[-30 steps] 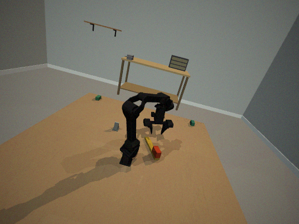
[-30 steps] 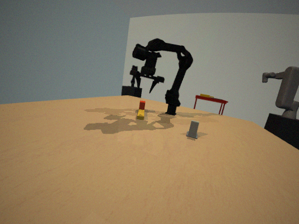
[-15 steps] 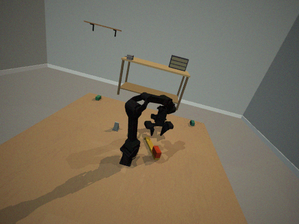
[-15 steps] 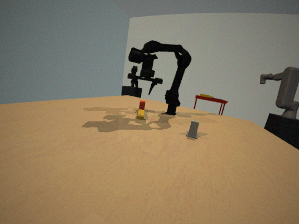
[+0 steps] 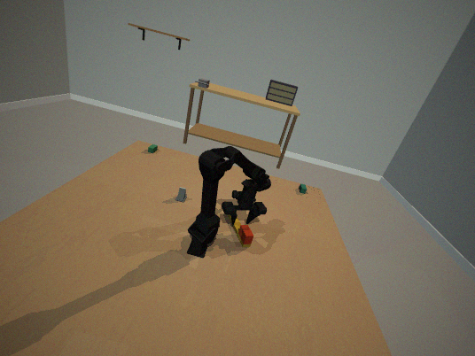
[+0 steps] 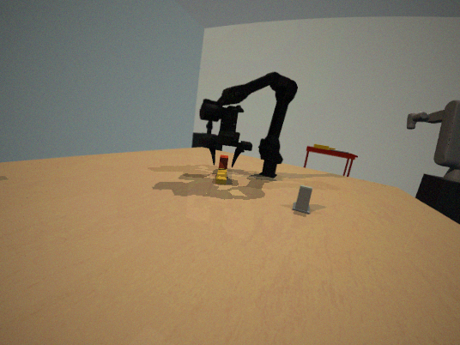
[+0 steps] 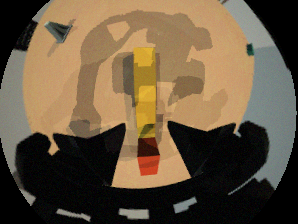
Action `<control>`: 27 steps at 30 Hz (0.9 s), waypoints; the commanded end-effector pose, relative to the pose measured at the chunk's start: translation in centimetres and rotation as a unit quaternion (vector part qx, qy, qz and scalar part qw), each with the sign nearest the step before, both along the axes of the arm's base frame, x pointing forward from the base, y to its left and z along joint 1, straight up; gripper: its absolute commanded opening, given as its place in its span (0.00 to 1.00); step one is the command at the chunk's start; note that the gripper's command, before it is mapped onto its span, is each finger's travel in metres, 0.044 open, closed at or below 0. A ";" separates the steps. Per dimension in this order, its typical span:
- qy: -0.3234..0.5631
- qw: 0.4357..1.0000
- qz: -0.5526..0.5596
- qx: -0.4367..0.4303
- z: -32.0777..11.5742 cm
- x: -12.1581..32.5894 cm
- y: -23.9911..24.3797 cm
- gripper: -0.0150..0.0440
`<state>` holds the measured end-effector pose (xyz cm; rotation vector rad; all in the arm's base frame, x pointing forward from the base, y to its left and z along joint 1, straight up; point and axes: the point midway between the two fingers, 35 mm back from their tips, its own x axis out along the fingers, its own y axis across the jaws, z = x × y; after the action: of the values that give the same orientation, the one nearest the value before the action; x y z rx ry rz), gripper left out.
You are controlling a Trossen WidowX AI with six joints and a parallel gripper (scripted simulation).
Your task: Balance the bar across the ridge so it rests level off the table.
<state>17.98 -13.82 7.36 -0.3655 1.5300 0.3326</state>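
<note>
The yellow bar (image 5: 237,225) (image 6: 221,177) (image 7: 146,75) lies on the table, with a red block (image 5: 246,235) (image 6: 223,161) (image 7: 148,165) on one end. The grey ridge (image 5: 182,195) (image 6: 304,198) (image 7: 58,32) stands apart from it on a small base, with nothing on it. My gripper (image 5: 241,222) (image 6: 223,166) (image 7: 147,124) is open and points down over the bar near its red end. One fingertip is on each side of the bar's line in the wrist view, and neither is seen touching it. The exact fingertip height is hard to tell.
One green block (image 5: 152,148) lies near the table's far left corner in the top view. Another green block (image 5: 302,189) (image 7: 250,49) lies near the far right corner. A wooden bench (image 5: 244,96) and a red side table (image 6: 330,152) stand off the tabletop.
</note>
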 end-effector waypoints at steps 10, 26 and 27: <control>-0.001 1.000 0.002 0.002 -1.7 0.1 0.0 0.79; -0.001 1.000 0.002 0.002 -2.8 0.1 0.0 0.79; -0.001 1.000 0.002 0.002 -2.8 0.1 0.0 0.79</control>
<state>18.02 -13.85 4.64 -0.3661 1.5294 0.3322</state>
